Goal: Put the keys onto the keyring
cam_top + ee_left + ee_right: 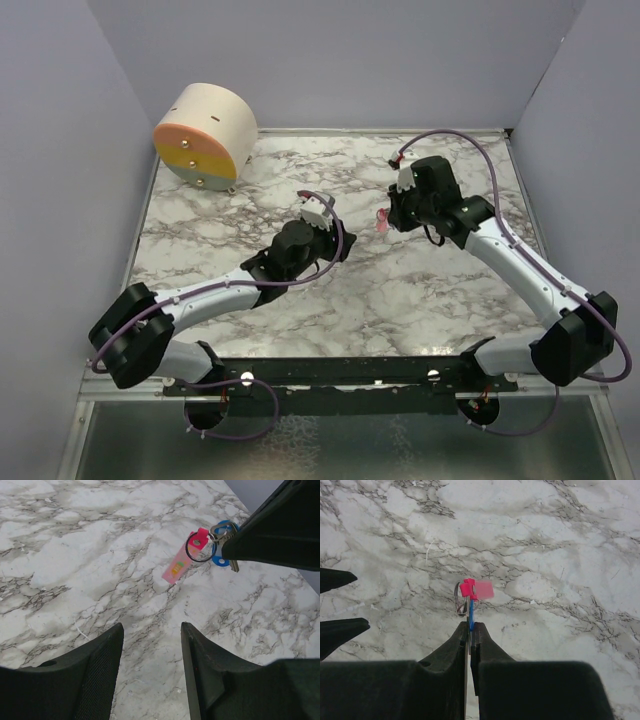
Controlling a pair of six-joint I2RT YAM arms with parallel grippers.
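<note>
While right gripper pinches keyring | left gripper half-open, empty | pink key print unreadable

Both arms match: the left arm and right arm have white shell links and chunky black joint housings, one bolted at each end of the black mounting rail. I see two round silvery bolts on the rail face. A purple cable loops along each arm above the rail and sags below it at both bases. Each wrist has a white connector block with a red bit. The left gripper has black tapered fingers with fine mesh-textured inner faces. The right gripper has plain matte black wedges.
</note>
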